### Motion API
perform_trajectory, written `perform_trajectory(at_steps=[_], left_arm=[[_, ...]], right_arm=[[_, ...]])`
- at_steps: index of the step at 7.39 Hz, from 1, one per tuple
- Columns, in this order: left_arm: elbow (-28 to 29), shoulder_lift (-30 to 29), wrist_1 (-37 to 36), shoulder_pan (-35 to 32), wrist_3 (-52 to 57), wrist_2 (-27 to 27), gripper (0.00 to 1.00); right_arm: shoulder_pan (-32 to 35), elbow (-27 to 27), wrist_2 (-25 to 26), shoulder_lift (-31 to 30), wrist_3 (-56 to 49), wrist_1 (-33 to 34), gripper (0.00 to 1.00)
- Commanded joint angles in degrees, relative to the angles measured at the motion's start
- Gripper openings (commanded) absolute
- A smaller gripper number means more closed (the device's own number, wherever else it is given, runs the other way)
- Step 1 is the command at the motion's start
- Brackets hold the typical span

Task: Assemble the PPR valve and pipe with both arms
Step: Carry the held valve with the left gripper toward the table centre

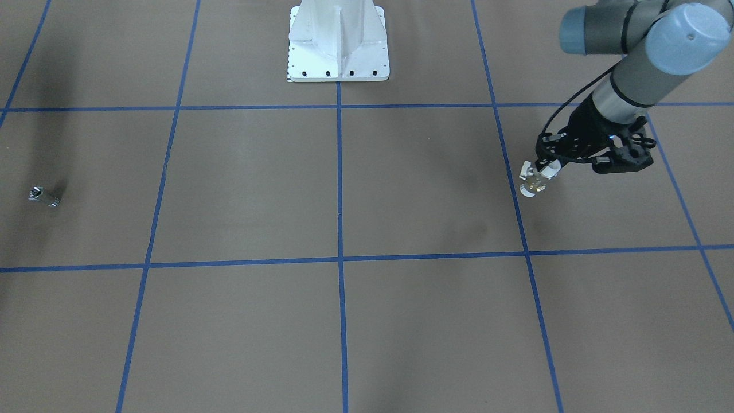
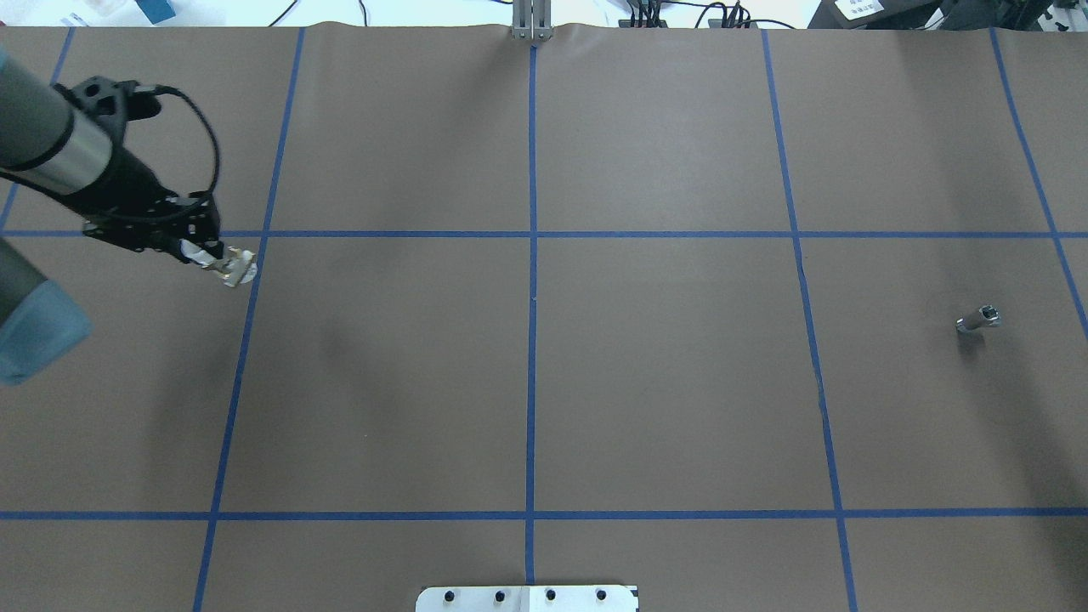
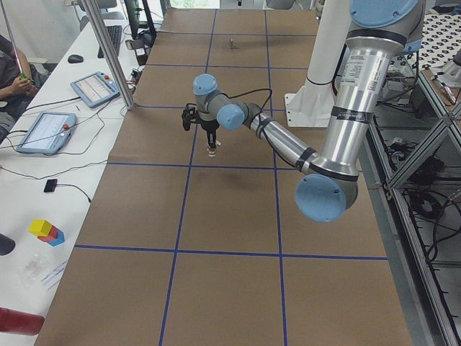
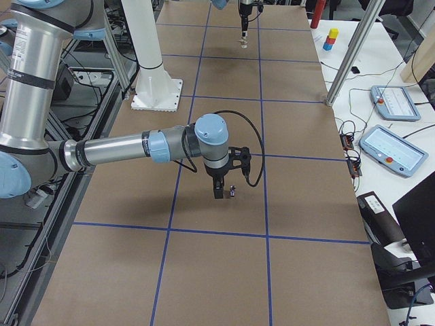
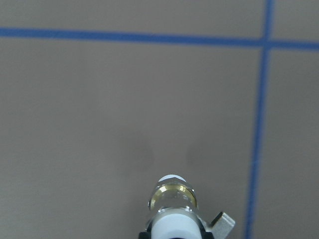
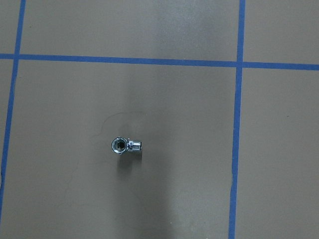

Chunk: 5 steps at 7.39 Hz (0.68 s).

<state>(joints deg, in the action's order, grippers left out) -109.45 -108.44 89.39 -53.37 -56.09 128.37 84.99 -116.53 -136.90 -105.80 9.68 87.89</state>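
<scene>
The pipe (image 2: 977, 320) lies alone on the table (image 2: 663, 382) in the robot's right half, with bare brown surface on every side of it. The right gripper (image 4: 217, 192) hangs high above it, and the right arm (image 4: 115, 151) reaches out over that part from the robot's side. The left gripper (image 2: 200, 252), clamped on the PPR valve (image 2: 234, 269), hangs off the surface over the table's left part. A broad bare stretch spreads between the two. The white pedestal (image 1: 338, 51) stands mid-table at the robot's edge, and a metal post (image 2: 531, 24) stands at the opposite edge.
</scene>
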Motion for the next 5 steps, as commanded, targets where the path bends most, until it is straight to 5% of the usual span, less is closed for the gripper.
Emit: perform_trajectory(at_steps=[1,4,5], left_arm=[[4.3,-12.89,-4.4,8.85,-8.03,-8.53,0.0],[24.39,-32.65,-4.4,11.71,-13.26,-10.07,0.0],[27.85,-35.24,-4.4,12.15,-13.26,-10.16,0.0]], right_arm=[[-0.09,-0.01,0.15,-0.02,0.07,0.0,1.0],[-0.09,0.07,0.23,0.07,0.07,0.0,1.0],[-0.09,-0.01,0.23,0.07,0.07,0.0,1.0]])
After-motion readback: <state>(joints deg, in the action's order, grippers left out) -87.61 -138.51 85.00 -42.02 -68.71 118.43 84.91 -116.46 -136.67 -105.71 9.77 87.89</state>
